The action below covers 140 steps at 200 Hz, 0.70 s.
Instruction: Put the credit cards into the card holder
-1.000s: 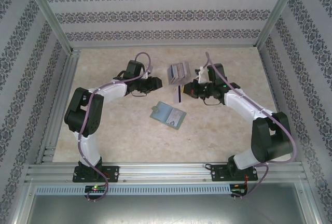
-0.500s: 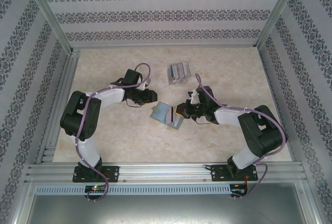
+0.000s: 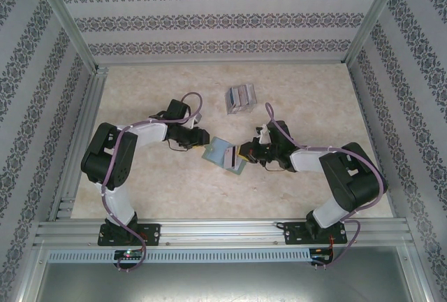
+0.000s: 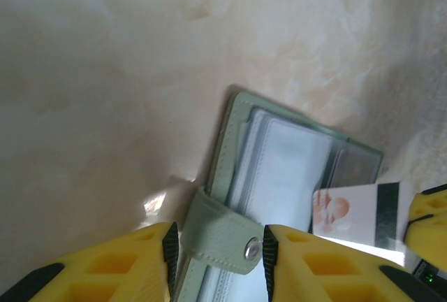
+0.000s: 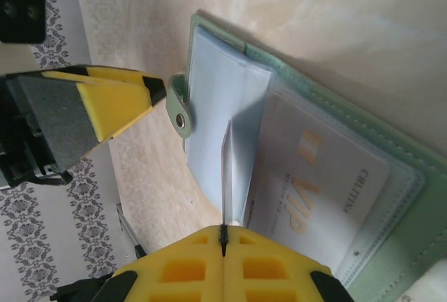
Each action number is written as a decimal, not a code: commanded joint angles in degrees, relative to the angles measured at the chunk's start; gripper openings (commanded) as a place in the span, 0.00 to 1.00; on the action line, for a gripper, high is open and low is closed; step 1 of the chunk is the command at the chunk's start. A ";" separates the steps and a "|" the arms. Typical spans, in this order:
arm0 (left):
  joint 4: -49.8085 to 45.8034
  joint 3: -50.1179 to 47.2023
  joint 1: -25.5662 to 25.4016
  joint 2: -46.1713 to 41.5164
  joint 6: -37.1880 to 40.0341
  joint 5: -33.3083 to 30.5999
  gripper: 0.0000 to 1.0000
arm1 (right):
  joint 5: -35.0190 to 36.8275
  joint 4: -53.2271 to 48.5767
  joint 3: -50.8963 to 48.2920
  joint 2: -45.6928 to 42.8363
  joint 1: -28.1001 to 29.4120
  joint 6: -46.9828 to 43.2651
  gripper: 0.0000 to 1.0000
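We see a beige marbled tabletop [image 3: 140, 183] with both arms reaching in to its middle. The grey-green folding card holder [image 3: 215, 149] lies open and flat there, between the two grippers. Its clear plastic sleeves face up in the left wrist view [image 4: 279, 162] and in the right wrist view [image 5: 209, 85].

The bundle of blue, white and pinkish-grey credit cards [image 3: 239, 98] sits further back at centre, well apart from the holder.

The left gripper [image 3: 202, 136] is at the holder's left edge, jaws part-way apart [image 4: 220, 232]. The holder's green strap tab with a metal snap [image 4: 227, 235] lies between its fingertips. We can't tell whether the pads press it.

The right gripper [image 3: 244, 153] is at the holder's right side, jaws closed [image 5: 223, 231] on one white card with a black stripe [image 4: 353, 211]. That card is held at a slant over the sleeves [image 5: 226, 176], its front edge above the open holder.

A pale card printed "VIP" [image 5: 314, 190] already sits in a sleeve, just beside the held card.

The strap tab [image 5: 180, 110] is at the tip of the left gripper's yellow finger [image 5: 105, 103].
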 commanded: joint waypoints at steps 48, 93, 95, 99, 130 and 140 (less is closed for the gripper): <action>1.26 -1.81 0.53 0.26 0.03 0.40 0.39 | 0.32 2.78 -2.06 0.62 -0.93 0.63 0.00; 1.85 -2.17 0.57 0.68 -0.59 0.80 0.38 | 0.41 3.16 -3.45 0.16 -1.27 0.54 0.00; 1.86 -2.11 0.56 0.68 -0.59 0.90 0.38 | 0.48 3.03 -3.53 0.07 -1.25 0.50 0.00; 1.78 -2.18 0.50 0.59 -0.59 0.93 0.38 | 0.57 2.78 -3.57 -0.07 -1.35 0.31 0.00; 2.23 -2.70 0.49 0.06 -0.90 0.85 0.38 | 0.62 3.89 -3.67 1.68 -2.17 -0.01 0.00; 2.32 -2.79 0.44 0.14 -1.05 0.93 0.38 | 0.88 4.25 -3.49 2.46 -2.15 0.01 0.00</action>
